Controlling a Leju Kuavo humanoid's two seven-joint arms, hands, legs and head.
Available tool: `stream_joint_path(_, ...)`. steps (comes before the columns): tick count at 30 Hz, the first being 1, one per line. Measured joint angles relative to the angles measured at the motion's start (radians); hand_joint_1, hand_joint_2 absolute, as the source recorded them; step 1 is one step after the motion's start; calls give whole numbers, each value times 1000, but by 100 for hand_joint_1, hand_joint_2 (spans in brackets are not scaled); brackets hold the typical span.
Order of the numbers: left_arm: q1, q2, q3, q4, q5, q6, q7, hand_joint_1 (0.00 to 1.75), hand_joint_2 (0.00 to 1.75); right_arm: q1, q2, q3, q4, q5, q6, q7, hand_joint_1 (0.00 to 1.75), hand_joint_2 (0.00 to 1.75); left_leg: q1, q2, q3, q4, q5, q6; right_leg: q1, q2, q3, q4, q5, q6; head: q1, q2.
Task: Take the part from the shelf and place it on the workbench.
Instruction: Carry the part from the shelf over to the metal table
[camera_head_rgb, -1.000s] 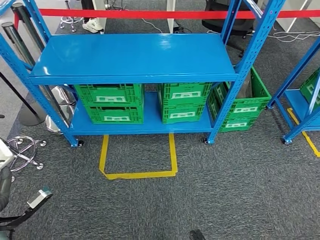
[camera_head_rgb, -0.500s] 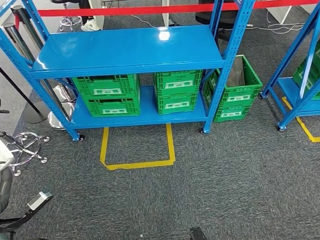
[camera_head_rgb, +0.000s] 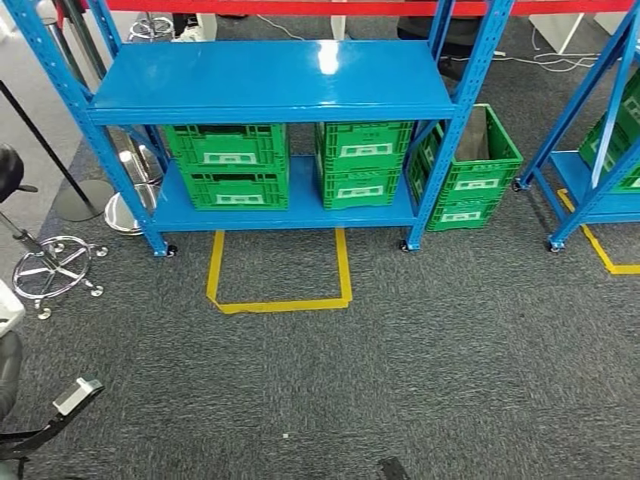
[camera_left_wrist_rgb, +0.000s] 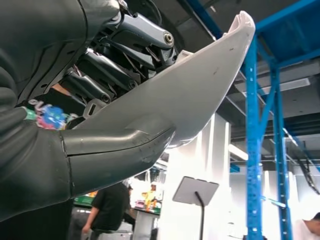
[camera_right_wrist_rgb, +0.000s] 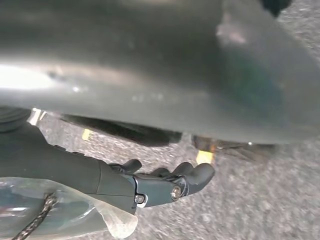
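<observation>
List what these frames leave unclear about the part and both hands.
- Part: left wrist view, pale curved piece; the left hand covers one end, full shape unknown.
- Right hand: right wrist view, blurred; a grey surface hides what the fingers touch.
- Crates: head view, contents hidden under the shelf.

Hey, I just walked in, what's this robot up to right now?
The robot faces a blue shelf on grey carpet, looking down at it. The top board is bare, and green crates sit on the lower level, with two more stacked on the floor beside the rack. Its left robot hand grips a long white curved part, thumb beneath, fingers on top. The right robot hand hangs over the carpet, fingers loosely curled, under a blurred grey surface. No workbench is visible.
</observation>
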Motion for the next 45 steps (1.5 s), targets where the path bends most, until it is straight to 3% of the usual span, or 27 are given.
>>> stream_joint_path(1, -3, -1, -1, 2, -4, 0, 0, 175, 175, 0, 0, 0, 0, 0, -2, -1, 0, 0, -2, 0, -18, 1, 15, 1, 0, 1, -10, 64, -39, 1, 0, 0)
stream_joint_path(2, -5, -2, -2, 5, -7, 0, 0, 175, 175, 0, 0, 0, 0, -1, -3, -1, 0, 0, -4, 0, -36, 2, 30, 2, 1, 1, -13, 121, -52, 0, 1, 0)
stream_joint_path(4, -7, -4, -2, 12, -10, 0, 0, 175, 175, -1, 0, 0, 0, -1, -6, -3, 0, 0, -9, 1, -73, 3, 59, 0, 3, 2, 23, 157, 0, -6, 0, 0)
stream_joint_path(5, -8, -4, -2, 16, -9, 0, 0, 175, 175, -1, 0, 0, 0, -1, -6, -3, 0, 0, -10, 2, -91, 4, 74, -1, 5, 2, 67, 124, 35, -11, 0, 0)
stream_joint_path(6, -8, -5, -2, 19, -8, 0, 0, 175, 175, -2, 0, 0, -1, 0, -7, -3, 0, 0, -12, 2, -104, 5, 87, -4, 9, 2, 129, 56, 50, -17, 0, 0)
stream_joint_path(8, -9, -6, -2, 25, -5, 0, 0, 175, 175, -4, -1, 0, -2, 0, -9, -4, 0, 0, -14, 2, -121, 7, 111, -11, 16, 3, 258, -126, 23, -27, 0, 0)
stream_joint_path(9, -11, -6, -2, 27, -3, 0, 0, 175, 175, -5, -1, 0, -3, 1, -9, -5, 0, 0, -14, 3, -124, 7, 123, -15, 18, 4, 296, -187, 3, -30, 0, 0)
stream_joint_path(10, -12, -6, -2, 30, -1, 0, 0, 175, 175, -5, -1, 0, -3, 1, -9, -6, 0, 0, -14, 3, -126, 4, 136, -20, 20, 4, 310, -219, -4, -33, -1, 0)
stream_joint_path(12, -14, -6, -2, 36, 2, 0, 0, 175, 175, -3, -1, 0, -2, 2, -9, -6, 0, 0, -11, 2, -133, 3, 135, -31, 18, 1, 293, -218, 13, -43, -2, 0)
stream_joint_path(14, -14, -5, -3, 44, 5, 0, 0, 175, 175, -2, 0, 0, -1, 2, -9, -5, 0, 0, -7, -1, -146, 59, 51, -44, 16, -6, 267, -216, 38, -59, -6, 0)
stream_joint_path(16, -14, -4, -3, 53, 8, 0, 0, 175, 175, -1, 0, 0, -2, 2, -8, -5, 0, 0, -4, -2, -163, 190, -59, -54, 18, -9, 233, -207, 63, -65, -8, 0)
stream_joint_path(18, -14, -4, -3, 59, 8, 0, 0, 175, 175, -1, 0, 0, -2, 2, -8, -5, 0, 0, -2, -2, -173, 296, -99, -59, 19, -11, 207, -195, 80, -65, -9, 0)
stream_joint_path(22, -14, -4, -3, 62, 8, 0, 0, 175, 175, -1, 0, 0, -2, 2, -8, -5, 0, 0, -2, -2, -171, 327, -91, -60, 19, -11, 194, -187, 86, -65, -10, 0)
stream_joint_path(23, -15, -4, -4, 64, 8, 0, 1, 175, 175, -1, 0, 0, -2, 2, -8, -5, 0, 0, -1, -2, -159, 325, -69, -60, 19, -11, 179, -180, 91, -65, -10, 0)
stream_joint_path(26, -22, 0, -13, 79, 16, 0, 32, 175, 175, -3, 0, 0, -2, 4, -9, -6, 0, 0, -5, -4, 22, 94, -50, -42, 21, -10, 98, -134, 127, -51, -8, 0)
stream_joint_path(27, -25, 3, -18, 84, 21, 0, 45, 175, 175, -3, 0, 0, -2, 4, -9, -6, 0, 0, -8, -5, 68, 20, -61, -32, 20, -9, 80, -127, 141, -43, -8, 0)
stream_joint_path(29, -28, 7, -28, 91, 28, 0, 58, 175, 175, -2, 0, 0, -2, 5, -9, -6, 0, 0, -8, -2, 52, 5, -46, -17, 18, -8, 68, -126, 146, -31, -9, 0)
stream_joint_path(30, -29, 9, -32, 95, 32, 0, 65, 175, 175, -2, 0, 0, -2, 6, -9, -6, 0, 0, -6, -1, 41, 0, -34, -9, 17, -5, 57, -113, 126, -26, -7, 0)
stream_joint_path(33, -32, 15, -49, 105, 47, 0, 95, 175, 175, -1, 0, 0, -2, 8, -8, -5, 0, 0, -3, 1, 0, -5, 5, 3, 13, 1, 10, 24, -8, -13, -2, 0)
stream_joint_path(34, -31, 18, -54, 109, 51, 0, 102, 175, 175, -1, 0, 0, -2, 9, -8, -5, 0, 0, -3, 2, -16, -4, 17, 2, 11, 1, -2, 85, -31, -10, -2, 0)
stream_joint_path(35, -31, 20, -58, 113, 54, 0, 106, 175, 175, -1, 0, 0, -2, 10, -8, -5, 0, 0, -3, 2, -32, -3, 29, 0, 10, 1, -7, 130, -27, -7, -2, 0)
stream_joint_path(37, -31, 24, -64, 122, 55, 0, 111, 175, 175, 0, 0, 0, -2, 11, -8, -5, 0, 0, -3, 3, -61, -1, 50, -5, 8, 1, 27, 129, 35, -5, -2, 0)
stream_joint_path(39, -31, 29, -70, 129, 54, 0, 118, 175, 175, -1, 0, 0, -2, 12, -9, -4, 0, 0, -3, 3, -81, 5, 66, -14, 7, 1, 127, 4, 69, -6, -1, 0)
stream_joint_path(41, -33, 35, -75, 134, 53, 0, 123, 175, 175, -4, 0, 0, -2, 13, -9, -4, 0, 0, -6, 3, -92, 13, 79, -25, 7, 4, 217, -130, 40, -12, -1, 0)
stream_joint_path(42, -34, 38, -77, 135, 53, 0, 125, 175, 175, -5, 0, 0, -3, 14, -10, -4, 0, 0, -6, 3, -95, 15, 85, -31, 9, 5, 236, -166, 24, -18, -1, 0)
stream_joint_path(44, -35, 44, -79, 139, 52, 0, 127, 175, 175, -4, 0, 0, -2, 16, -11, -4, 0, 0, -4, 2, -99, 18, 90, -44, 9, 5, 231, -179, 21, -36, -1, 0)
stream_joint_path(45, -35, 46, -80, 141, 52, 0, 127, 175, 175, -3, 1, -1, -2, 17, -12, -4, 0, 0, -3, 2, -103, 28, 75, -49, 8, 3, 227, -179, 27, -44, -2, 0)
